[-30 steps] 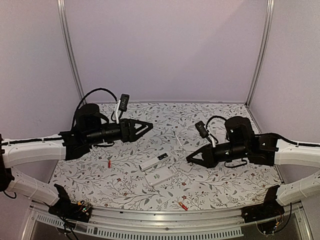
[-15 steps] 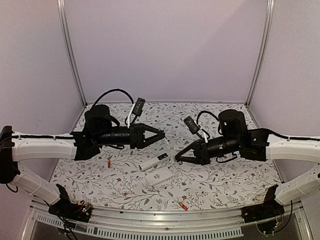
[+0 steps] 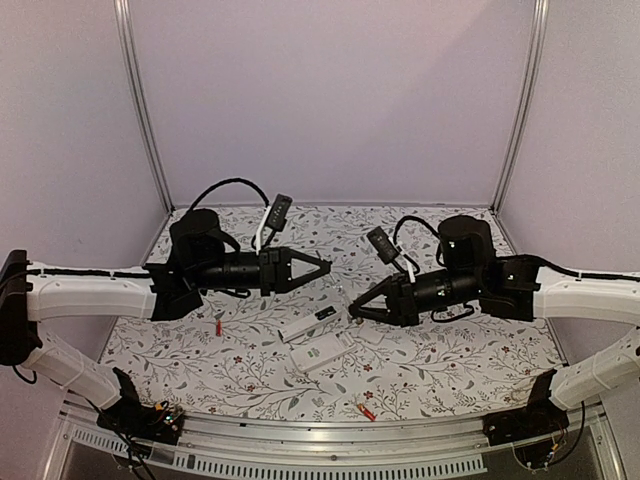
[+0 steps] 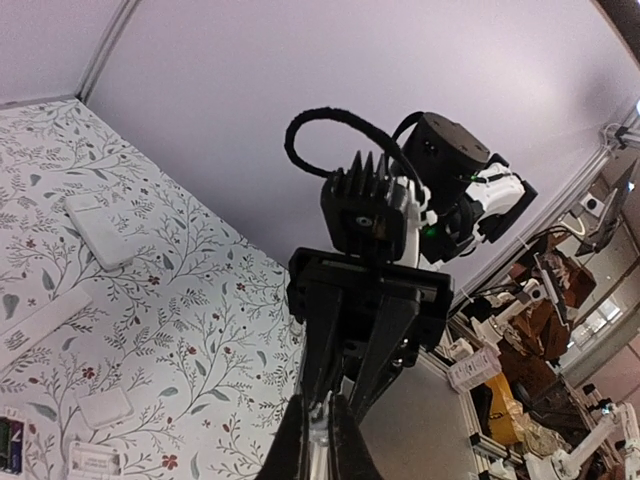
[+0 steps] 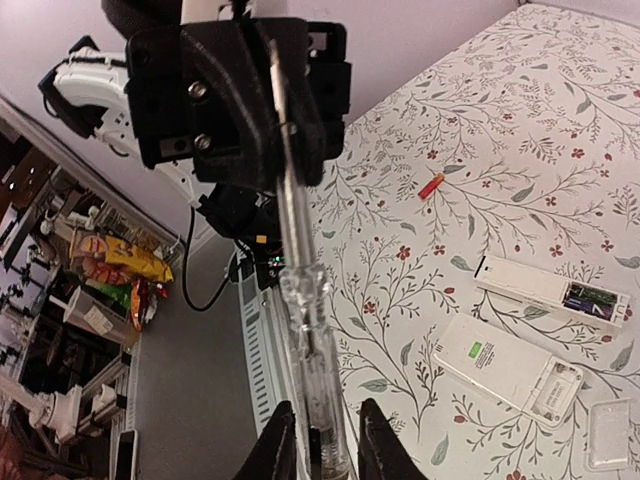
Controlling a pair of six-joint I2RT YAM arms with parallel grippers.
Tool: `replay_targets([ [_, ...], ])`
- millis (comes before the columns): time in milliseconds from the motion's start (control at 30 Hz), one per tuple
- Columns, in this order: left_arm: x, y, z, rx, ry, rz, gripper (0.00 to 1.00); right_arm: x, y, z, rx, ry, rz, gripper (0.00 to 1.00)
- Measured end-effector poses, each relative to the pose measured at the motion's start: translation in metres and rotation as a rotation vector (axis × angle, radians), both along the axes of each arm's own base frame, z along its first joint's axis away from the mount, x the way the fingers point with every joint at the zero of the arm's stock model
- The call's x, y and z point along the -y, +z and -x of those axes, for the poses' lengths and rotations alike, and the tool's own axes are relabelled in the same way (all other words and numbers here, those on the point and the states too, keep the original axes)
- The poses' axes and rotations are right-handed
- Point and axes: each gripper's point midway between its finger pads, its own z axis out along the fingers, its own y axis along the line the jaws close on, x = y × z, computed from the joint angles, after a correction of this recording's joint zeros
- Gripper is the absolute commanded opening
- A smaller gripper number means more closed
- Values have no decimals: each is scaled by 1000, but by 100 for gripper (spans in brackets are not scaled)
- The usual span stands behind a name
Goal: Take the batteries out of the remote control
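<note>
A screwdriver point(image 5: 300, 290) with a clear handle is held in the air between both grippers. My right gripper point(image 5: 320, 445) is opening around the handle, and my left gripper point(image 4: 315, 445) is shut on the metal shaft's far end. Seen from above, the left gripper point(image 3: 322, 268) and right gripper point(image 3: 352, 311) face each other across a gap over the mat. Below them lie a slim white remote control point(image 3: 308, 324) with an open compartment holding batteries point(image 5: 592, 297), and a wider remote control point(image 3: 322, 350). A loose red battery point(image 3: 218, 327) lies left, and an orange-red battery point(image 3: 366, 411) lies near the front edge.
A loose white battery cover point(image 5: 605, 433) lies beside the wider remote point(image 5: 505, 370). The floral mat point(image 3: 450, 360) is bounded by purple walls on three sides and a metal rail point(image 3: 300, 440) along the front edge.
My left arm swung right to the centre and its jaws closed on the screwdriver shaft. The right arm carried the screwdriver left to meet it.
</note>
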Motion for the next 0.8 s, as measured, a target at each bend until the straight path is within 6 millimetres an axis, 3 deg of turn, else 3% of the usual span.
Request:
replay_targets([
  [67, -1, 2, -1, 5, 12, 7, 0, 1, 1, -5, 5, -31, 2, 58],
  [100, -3, 3, -2, 11, 25, 14, 0, 1, 3, -8, 13, -52, -5, 66],
  [200, -11, 10, -5, 31, 75, 47, 0, 5, 14, -17, 31, -117, -48, 79],
  [500, -35, 47, -14, 123, 211, 233, 0, 26, 65, -42, 40, -344, -357, 79],
  [667, -40, 54, -16, 136, 239, 278, 0, 20, 83, -46, 34, -349, -441, 75],
  [800, -47, 50, -16, 132, 260, 288, 0, 8, 82, -51, 12, -335, -459, 75],
])
